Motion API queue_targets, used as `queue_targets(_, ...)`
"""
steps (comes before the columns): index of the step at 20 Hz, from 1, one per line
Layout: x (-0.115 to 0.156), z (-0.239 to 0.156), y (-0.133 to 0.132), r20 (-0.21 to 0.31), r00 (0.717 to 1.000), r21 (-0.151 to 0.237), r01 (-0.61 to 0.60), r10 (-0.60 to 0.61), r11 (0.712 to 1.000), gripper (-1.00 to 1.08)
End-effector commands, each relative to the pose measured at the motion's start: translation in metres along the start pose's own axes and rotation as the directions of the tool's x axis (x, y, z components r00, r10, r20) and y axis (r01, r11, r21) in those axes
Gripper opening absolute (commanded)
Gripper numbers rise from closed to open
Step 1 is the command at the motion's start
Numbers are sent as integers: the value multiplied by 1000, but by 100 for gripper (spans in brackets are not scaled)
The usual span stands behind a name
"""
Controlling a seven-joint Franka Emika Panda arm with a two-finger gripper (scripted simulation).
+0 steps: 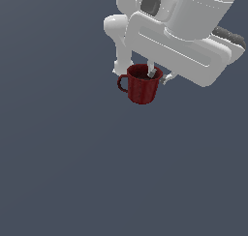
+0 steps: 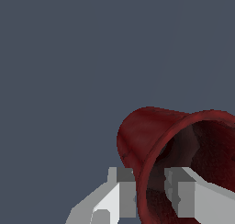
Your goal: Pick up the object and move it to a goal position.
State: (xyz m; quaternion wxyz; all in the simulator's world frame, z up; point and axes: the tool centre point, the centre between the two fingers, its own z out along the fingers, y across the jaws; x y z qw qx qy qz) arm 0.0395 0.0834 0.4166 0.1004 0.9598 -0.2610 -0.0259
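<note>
- Exterior view: my open gripper (image 1: pixel 158 76) straddles the rim of the dark red mug (image 1: pixel 141 85), one finger inside and one outside the wall, on the side opposite the handle (image 1: pixel 122 82) so the loop stays clear. The mug sits upright just below my arm.
- Wrist view: my fingers (image 2: pixel 123 191) straddle the mug (image 2: pixel 147 140) wall, not yet closed on it. Only a flat grey-blue ground (image 2: pixel 69 81) lies around it.

The dark red mug (image 1: pixel 141 86) looks matt and faintly mottled, the white arm (image 1: pixel 184 32) smooth, softly glossy plastic.
</note>
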Motion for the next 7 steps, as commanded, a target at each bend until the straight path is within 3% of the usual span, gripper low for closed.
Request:
queue_targets(1, -3, -15, 5, -8, 1000, 4, 10, -10, 1000, -100)
queue_targets(7, -4, -25, 7, -12, 1000, 7, 18, -18, 1000, -100)
